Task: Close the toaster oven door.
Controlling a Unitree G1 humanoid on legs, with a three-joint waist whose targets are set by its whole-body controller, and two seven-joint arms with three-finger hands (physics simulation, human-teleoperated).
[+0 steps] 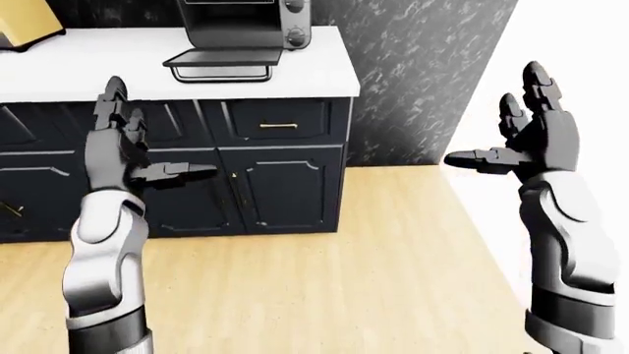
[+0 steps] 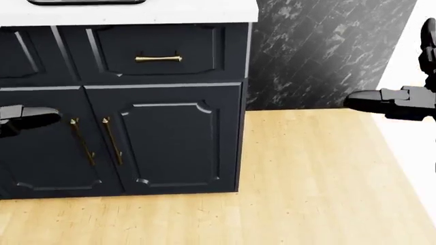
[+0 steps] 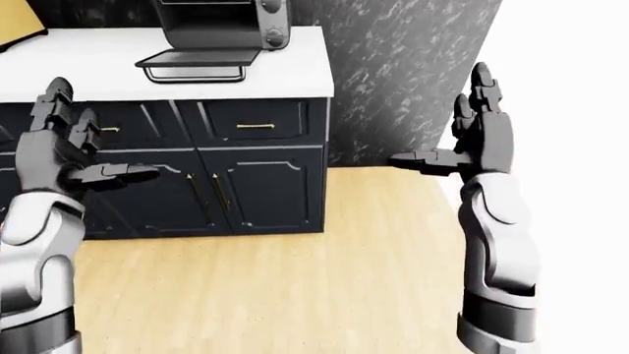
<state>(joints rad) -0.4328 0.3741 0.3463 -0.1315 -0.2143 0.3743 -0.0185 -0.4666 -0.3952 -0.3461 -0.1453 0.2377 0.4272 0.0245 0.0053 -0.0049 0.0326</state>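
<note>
A dark toaster oven (image 1: 248, 22) stands on the white counter (image 1: 118, 63) at the top of the left-eye view. Its door (image 1: 224, 59) hangs open, lying flat over the counter's near edge. My left hand (image 1: 123, 151) is raised below the counter, in line with the cabinet fronts, fingers spread and open, holding nothing. My right hand (image 1: 526, 133) is raised at the right, beside the marble wall, also open and holding nothing. Both hands are well short of the door. In the head view only the thumbs (image 2: 385, 102) and some right fingers show at the picture's sides.
Dark navy cabinets (image 2: 170, 138) with brass handles (image 2: 158, 59) sit under the counter. A black marble wall (image 1: 413, 74) rises right of the counter and a white wall (image 1: 580, 44) at the far right. Light wood floor (image 1: 324, 280) lies below. A yellow object (image 1: 24, 22) shows at top left.
</note>
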